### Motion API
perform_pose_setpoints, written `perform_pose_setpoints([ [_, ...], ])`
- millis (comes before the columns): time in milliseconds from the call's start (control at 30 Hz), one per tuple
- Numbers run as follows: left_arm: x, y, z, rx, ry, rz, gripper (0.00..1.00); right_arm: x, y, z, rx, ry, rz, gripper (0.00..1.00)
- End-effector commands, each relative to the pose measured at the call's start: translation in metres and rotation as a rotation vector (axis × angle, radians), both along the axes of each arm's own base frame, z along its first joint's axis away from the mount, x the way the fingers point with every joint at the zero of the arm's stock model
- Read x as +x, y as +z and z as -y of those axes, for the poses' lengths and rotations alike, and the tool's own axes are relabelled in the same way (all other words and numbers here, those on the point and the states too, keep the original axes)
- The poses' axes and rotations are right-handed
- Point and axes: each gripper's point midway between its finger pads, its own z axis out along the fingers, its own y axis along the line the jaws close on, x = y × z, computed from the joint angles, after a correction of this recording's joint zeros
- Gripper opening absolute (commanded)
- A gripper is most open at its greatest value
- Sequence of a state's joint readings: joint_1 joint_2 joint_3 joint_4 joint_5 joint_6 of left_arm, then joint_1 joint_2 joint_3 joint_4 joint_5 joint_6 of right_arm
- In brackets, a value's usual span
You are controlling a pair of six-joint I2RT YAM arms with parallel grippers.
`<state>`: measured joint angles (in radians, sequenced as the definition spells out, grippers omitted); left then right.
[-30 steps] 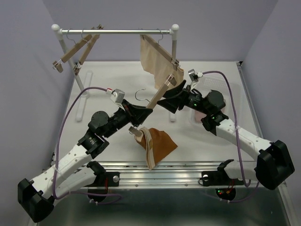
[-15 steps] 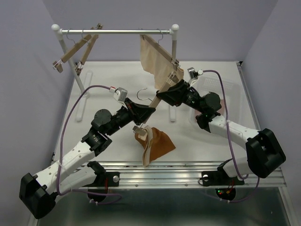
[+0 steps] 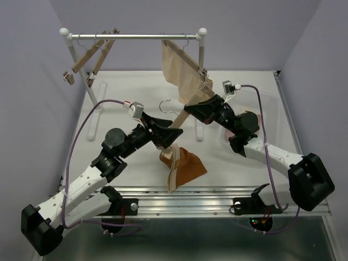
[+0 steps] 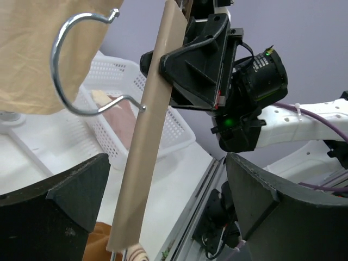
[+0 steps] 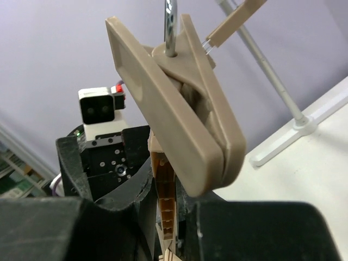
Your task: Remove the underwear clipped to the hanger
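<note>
Pinching the wooden hanger at frame centre are the right fingers; the left fingers are standing spread astride its bar, above the rust-brown underwear.

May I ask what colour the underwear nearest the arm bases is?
The underwear is rust-brown; the top external view shows it best.

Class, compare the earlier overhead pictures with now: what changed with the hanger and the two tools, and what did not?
The right tool moved in and closed on the upper end of the wooden hanger; the left tool let go and stands open around it. The rust-brown underwear stays hanging from its lower end; the beige underwear stays on the rail.
</note>
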<state>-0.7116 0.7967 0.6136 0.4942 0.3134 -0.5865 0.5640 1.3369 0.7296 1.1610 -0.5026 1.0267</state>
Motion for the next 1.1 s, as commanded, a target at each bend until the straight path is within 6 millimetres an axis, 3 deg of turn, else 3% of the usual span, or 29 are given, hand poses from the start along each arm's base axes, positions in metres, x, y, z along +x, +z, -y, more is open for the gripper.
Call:
perform_pose_setpoints([
  [0, -0.003, 0.006, -0.014, 0.003, 0.056, 0.004, 0.99, 0.003, 0.027, 0.016, 0.013, -0.129, 0.061, 0.01],
  [133, -0.002, -0.006, -0.029, 0.056, 0.118, -0.034, 0.99, -0.003, 0.036, 0.026, 0.002, -0.178, 0.109, 0.01],
  [400, -0.006, -0.028, -0.033, 0.125, 0.125, -0.12, 0.99, -0.005, 0.049, 0.035, -0.035, -0.234, 0.161, 0.01],
  [700, -0.014, -0.026, -0.027, 0.114, 0.066, -0.103, 0.99, 0.003, 0.054, 0.031, -0.045, -0.231, 0.161, 0.01],
  [900, -0.012, -0.036, -0.031, 0.143, 0.091, -0.135, 0.99, -0.002, 0.063, 0.028, -0.037, -0.197, 0.18, 0.01],
  [1067, -0.014, -0.033, -0.03, 0.126, 0.076, -0.123, 0.99, -0.004, 0.066, 0.026, -0.033, -0.176, 0.187, 0.01],
])
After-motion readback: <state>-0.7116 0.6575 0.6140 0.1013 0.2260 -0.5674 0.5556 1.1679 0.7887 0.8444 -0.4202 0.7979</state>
